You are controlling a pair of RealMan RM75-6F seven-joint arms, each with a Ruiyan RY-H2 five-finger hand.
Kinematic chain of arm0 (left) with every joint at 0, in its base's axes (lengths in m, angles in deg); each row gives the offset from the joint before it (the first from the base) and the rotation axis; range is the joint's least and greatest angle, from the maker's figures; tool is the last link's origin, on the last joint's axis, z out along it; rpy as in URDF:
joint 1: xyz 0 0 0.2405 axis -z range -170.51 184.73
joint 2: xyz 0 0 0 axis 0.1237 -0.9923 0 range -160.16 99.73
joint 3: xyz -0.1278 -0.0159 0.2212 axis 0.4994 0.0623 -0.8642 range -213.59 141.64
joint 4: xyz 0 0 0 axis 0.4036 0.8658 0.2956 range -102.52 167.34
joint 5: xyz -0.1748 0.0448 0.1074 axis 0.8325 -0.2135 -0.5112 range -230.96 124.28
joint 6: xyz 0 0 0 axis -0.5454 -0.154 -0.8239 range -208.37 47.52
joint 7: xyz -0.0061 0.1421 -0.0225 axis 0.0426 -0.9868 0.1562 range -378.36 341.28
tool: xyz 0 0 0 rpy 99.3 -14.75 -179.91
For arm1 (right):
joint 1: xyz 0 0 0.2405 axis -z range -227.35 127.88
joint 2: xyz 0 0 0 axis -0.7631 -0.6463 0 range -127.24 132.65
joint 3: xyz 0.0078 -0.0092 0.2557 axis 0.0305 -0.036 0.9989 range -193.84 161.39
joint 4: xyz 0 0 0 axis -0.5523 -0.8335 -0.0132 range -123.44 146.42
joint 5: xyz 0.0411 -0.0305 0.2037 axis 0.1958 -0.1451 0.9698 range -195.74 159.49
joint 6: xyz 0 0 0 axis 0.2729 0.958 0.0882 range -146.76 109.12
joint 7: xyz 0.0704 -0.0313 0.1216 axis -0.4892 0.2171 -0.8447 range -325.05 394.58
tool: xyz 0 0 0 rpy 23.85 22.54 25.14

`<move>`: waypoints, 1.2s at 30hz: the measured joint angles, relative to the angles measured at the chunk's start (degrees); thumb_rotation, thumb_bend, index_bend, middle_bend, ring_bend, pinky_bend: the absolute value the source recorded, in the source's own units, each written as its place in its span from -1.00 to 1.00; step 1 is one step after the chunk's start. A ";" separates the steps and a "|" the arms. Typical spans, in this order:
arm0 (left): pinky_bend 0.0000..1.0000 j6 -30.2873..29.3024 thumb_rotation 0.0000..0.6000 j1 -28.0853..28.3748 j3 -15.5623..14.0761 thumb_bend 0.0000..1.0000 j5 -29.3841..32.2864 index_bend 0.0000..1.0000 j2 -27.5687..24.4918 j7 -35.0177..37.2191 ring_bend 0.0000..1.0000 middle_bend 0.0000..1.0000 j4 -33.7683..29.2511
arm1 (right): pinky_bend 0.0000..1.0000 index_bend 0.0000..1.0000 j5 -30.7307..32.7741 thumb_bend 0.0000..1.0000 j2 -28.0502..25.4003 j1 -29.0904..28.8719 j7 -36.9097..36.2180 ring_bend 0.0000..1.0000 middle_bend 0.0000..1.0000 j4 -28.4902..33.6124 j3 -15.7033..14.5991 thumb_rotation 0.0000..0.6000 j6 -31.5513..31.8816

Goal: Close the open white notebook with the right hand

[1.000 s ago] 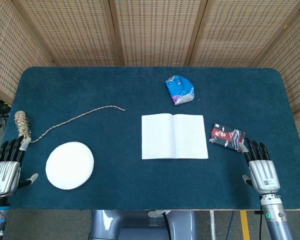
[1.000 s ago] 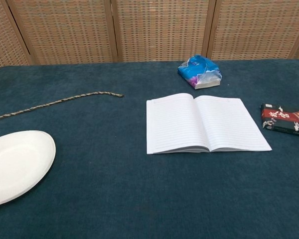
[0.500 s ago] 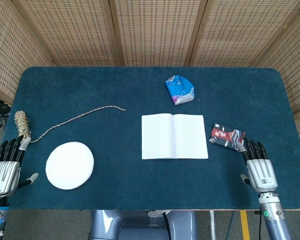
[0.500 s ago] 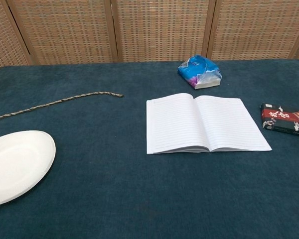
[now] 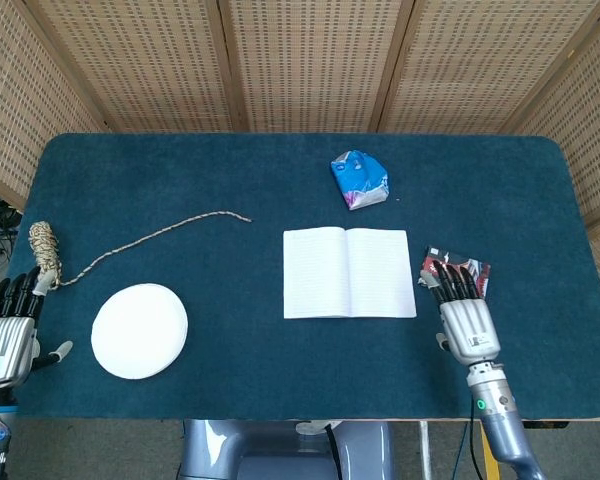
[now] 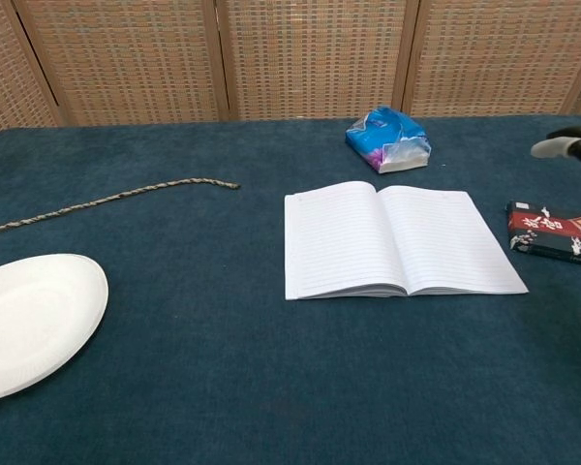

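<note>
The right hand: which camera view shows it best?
The head view shows it best: the whole right hand is seen from above, fingers straight, their tips over the dark packet, beside the notebook. The chest view catches only a fingertip at its right edge.

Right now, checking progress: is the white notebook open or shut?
Open: the white notebook lies flat, both lined pages showing; the right hand hasn't touched it.
</note>
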 measured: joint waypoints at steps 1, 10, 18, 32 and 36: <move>-1.00 0.11 1.00 0.05 0.07 -0.80 0.16 -1.00 -0.01 0.24 -1.00 -1.00 0.14 | -1.00 -1.00 0.84 -0.70 0.89 -0.56 1.28 -1.00 -1.00 0.52 0.40 1.00 -0.33; -1.00 0.78 1.00 0.31 0.41 -0.80 0.95 -1.00 -0.25 2.38 -1.00 -1.00 0.84 | -1.00 -1.00 9.07 -0.70 10.43 -6.27 11.13 -1.00 -1.00 1.86 3.47 1.00 -2.82; -1.00 2.42 1.00 0.74 0.52 -0.80 2.35 -1.00 -0.25 3.80 -1.00 -1.00 1.66 | -1.00 -1.00 14.16 -0.70 16.76 -9.86 15.97 -1.00 -1.00 -0.79 5.10 1.00 -2.86; -1.00 3.82 1.00 1.38 0.80 -0.80 3.60 -1.00 -0.05 5.32 -1.00 -1.00 2.95 | -1.00 -1.00 18.32 -0.63 24.43 -14.81 17.52 -1.00 -1.00 -7.46 6.30 1.00 -3.16; -1.00 4.04 1.00 1.45 0.93 -0.80 4.00 -1.00 -0.03 5.80 -1.00 -1.00 3.26 | -1.00 -0.99 18.80 -0.58 26.07 -15.78 17.60 -1.00 -1.00 -8.99 6.37 1.00 -3.42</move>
